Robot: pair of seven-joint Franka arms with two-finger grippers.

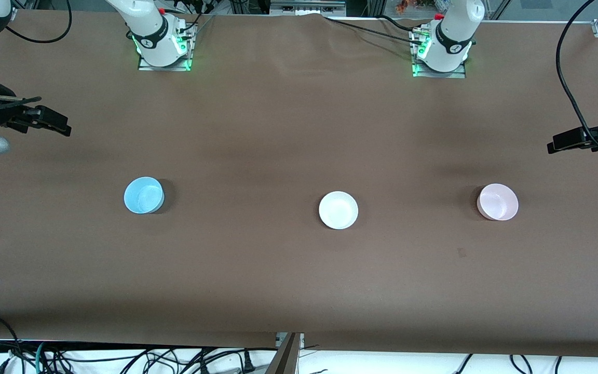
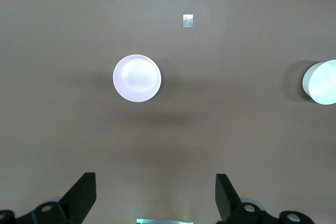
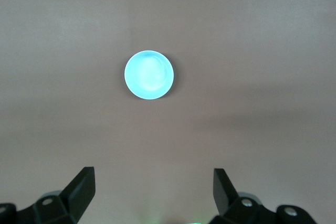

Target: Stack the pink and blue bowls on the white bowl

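Three bowls stand in a row across the table. The light blue bowl (image 1: 144,195) is toward the right arm's end, the white bowl (image 1: 338,210) is in the middle, and the pale pink bowl (image 1: 497,202) is toward the left arm's end. All three are upright and empty. My right gripper (image 1: 52,122) hangs open and empty, high over the table at its own end. Its wrist view shows the blue bowl (image 3: 149,74) well ahead of the open gripper (image 3: 154,190). My left gripper (image 1: 563,142) hangs open and empty at its own end. Its wrist view shows the pink bowl (image 2: 137,77), the white bowl (image 2: 321,82) and the gripper (image 2: 156,192).
The brown table cover (image 1: 299,285) is bare around the bowls. A small tape mark (image 1: 461,252) lies nearer the front camera than the pink bowl and shows in the left wrist view (image 2: 188,20). Cables hang off the table's front edge.
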